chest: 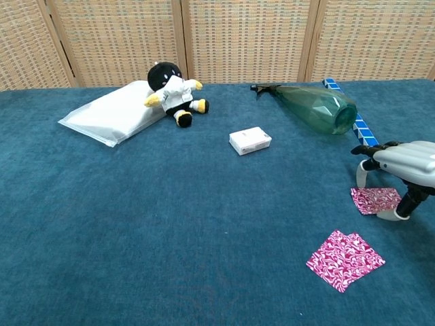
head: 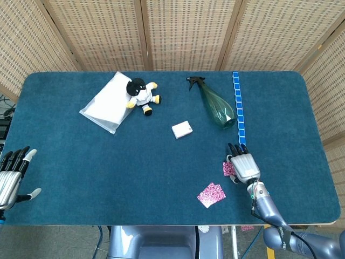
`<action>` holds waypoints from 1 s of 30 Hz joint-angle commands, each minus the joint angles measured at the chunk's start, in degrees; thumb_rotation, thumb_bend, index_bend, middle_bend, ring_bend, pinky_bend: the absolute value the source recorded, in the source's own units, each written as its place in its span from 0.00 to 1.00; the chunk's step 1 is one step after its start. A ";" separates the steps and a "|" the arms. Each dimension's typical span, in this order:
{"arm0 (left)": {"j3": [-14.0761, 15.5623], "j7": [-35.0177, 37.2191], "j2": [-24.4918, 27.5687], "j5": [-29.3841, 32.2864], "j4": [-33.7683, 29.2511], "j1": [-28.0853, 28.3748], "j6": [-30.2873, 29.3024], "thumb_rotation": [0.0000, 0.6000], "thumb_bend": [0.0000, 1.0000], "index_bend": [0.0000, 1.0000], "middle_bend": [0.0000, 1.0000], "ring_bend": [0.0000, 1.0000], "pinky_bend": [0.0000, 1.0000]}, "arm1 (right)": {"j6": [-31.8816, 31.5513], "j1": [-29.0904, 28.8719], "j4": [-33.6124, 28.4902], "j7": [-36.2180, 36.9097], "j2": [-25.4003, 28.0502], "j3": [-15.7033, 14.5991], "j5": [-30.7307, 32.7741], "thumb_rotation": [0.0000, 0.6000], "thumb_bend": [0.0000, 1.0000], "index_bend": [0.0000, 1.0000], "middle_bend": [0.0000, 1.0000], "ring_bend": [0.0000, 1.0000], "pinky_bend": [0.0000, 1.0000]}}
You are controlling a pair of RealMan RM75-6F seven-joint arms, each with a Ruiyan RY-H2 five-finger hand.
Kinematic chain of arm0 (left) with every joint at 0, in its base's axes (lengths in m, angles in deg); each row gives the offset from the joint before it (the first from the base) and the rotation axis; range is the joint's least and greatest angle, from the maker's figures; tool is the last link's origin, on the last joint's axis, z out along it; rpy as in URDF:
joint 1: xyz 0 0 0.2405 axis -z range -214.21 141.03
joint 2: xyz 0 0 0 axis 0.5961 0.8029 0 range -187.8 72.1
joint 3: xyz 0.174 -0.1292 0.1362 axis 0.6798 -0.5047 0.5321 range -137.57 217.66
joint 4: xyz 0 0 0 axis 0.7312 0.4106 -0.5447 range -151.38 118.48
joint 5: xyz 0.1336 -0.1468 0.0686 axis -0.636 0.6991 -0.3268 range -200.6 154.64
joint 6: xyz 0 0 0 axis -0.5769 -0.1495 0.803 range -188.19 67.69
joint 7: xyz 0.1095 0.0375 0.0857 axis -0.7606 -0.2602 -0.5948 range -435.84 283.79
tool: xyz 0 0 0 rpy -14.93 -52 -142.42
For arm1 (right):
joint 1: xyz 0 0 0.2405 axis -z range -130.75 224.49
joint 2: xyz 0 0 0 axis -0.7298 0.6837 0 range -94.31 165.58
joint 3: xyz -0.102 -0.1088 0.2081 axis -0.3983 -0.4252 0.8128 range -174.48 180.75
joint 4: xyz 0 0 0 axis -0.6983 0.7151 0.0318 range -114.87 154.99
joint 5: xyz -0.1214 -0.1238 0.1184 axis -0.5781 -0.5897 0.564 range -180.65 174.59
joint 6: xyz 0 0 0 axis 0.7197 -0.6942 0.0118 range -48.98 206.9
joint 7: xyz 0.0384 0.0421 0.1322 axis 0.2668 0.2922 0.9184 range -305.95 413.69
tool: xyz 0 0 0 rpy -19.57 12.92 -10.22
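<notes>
Bright, even light; sharp, shadowless

Right hand (chest: 401,170) arches over a pink packet (chest: 375,200) right of the desk's (chest: 170,231) middle, fingers (chest: 361,174) down beside it. A second pink packet (chest: 344,260) lies nearer the front. Behind: a green spray bottle (chest: 316,105) on its side, a white box (chest: 250,140), a doll (chest: 173,93) against a white bag (chest: 112,121).

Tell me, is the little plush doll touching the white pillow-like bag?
Touching. In the chest view the plush doll leans against the edge of the white bag, with no blue cloth showing between them; the head view shows the same overlap.
</notes>
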 commanded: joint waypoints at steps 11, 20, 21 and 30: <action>0.03 -0.06 0.10 0.03 -0.09 0.04 0.13 1.00 0.00 0.00 0.00 0.00 0.00 | -0.83 0.24 -2.16 -0.10 1.98 0.14 -1.19 1.00 0.31 0.55 0.00 0.00 0.00; 0.00 -0.36 0.04 0.15 -0.17 0.02 0.10 1.00 0.00 0.00 0.00 0.00 0.00 | -2.00 0.89 -8.48 -0.12 4.99 -1.96 -6.23 1.00 0.31 0.55 0.00 0.00 0.00; -0.01 -0.39 0.04 0.17 -0.18 0.03 0.10 1.00 0.00 0.00 0.00 0.00 0.00 | -2.28 1.01 -9.53 -0.15 5.33 -2.35 -7.24 1.00 0.31 0.55 0.00 0.00 0.00; 0.00 -0.16 0.04 0.08 -0.15 0.01 0.05 1.00 0.00 0.00 0.00 0.00 0.00 | -4.62 1.99 -15.62 -4.16 6.06 -5.51 -13.08 1.00 0.31 0.55 0.00 0.00 0.00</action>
